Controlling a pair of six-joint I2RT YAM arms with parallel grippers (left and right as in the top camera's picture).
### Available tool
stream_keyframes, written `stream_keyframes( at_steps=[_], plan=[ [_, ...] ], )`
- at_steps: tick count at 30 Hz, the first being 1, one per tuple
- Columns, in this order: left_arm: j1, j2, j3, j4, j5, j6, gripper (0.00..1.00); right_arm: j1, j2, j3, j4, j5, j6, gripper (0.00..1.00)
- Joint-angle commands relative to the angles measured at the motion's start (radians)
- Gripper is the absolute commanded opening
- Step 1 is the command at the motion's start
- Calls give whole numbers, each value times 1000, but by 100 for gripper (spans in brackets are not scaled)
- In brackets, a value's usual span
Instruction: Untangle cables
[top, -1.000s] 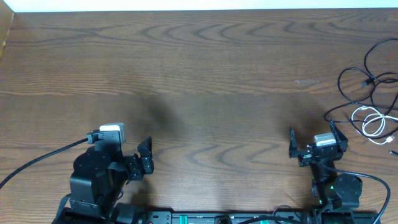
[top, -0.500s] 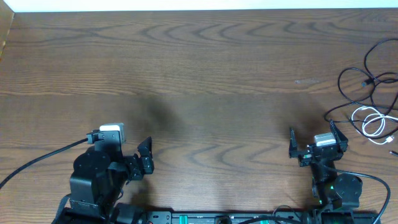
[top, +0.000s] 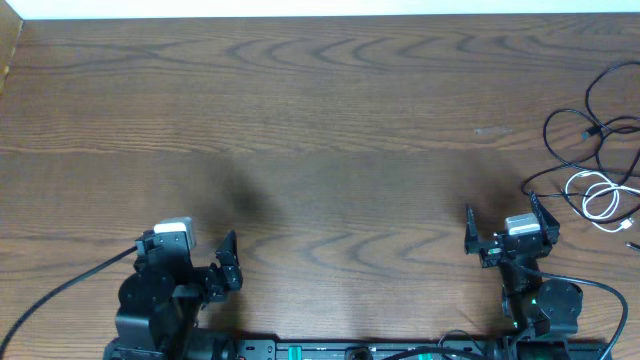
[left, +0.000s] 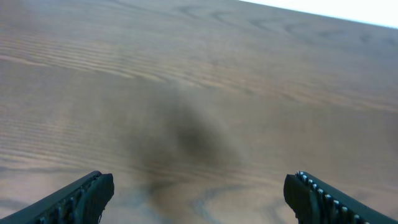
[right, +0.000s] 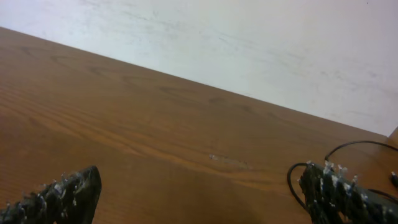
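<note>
Looking down on a brown wood-grain desk (top: 330, 120) here. Got the thin black looping cables (top: 587, 131) parked way out at the 3 o'clock edge, with a thin white coiled cable (top: 598, 200) just below, toward 4 o'clock, both partly running off frame. Hard to tell real crossing from just lying close in that pile.

Spotting the left hand (top: 222, 268) down at 7 o'clock, spread wide, gripping nothing, well apart from the cables. Same deal for the right hand (top: 501, 213) at 5 o'clock: spread wide, nothing between the fingers, near the thin white coiled cable but not touching it.

Right wrist view: catching one black loop at 3 o'clock, past the right-side finger. Left wrist view: showing only wood grain between the two black fingers.
</note>
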Motion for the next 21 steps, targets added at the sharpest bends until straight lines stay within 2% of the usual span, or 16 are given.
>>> stream_keyframes(
  at_steps=[1,14,21],
  plan=[
    [45,-85,-90,72,-15,20,93,-12,-7,-1,-5,8,13,99],
    [125,-283,-386,404,-14,20,93,-12,-7,-1,-5,8,13,99],
    [125,-287,-508,625,-15,21,93,-12,-7,-1,-5,8,13,99]
  ],
)
